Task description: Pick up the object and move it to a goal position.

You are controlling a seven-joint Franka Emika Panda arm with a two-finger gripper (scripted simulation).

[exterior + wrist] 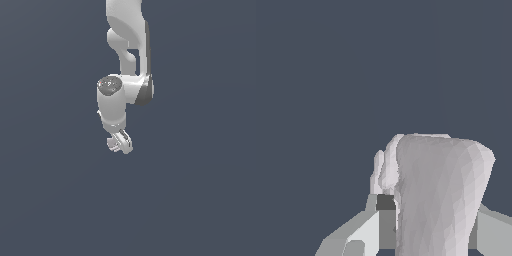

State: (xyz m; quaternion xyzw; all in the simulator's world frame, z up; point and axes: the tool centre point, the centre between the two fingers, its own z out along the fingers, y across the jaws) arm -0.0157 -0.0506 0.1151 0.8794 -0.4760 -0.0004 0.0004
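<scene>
Wrist view: the object [441,195], pale grey-white and lumpy with a ridged side, sat between the fingers [363,232] of the tool [421,235], which was closed on it. Exterior view: the tool [120,144] hung at the arm's [122,95] lower end, the object [121,145] clamped in it, nothing but flat dark grey-blue behind.
</scene>
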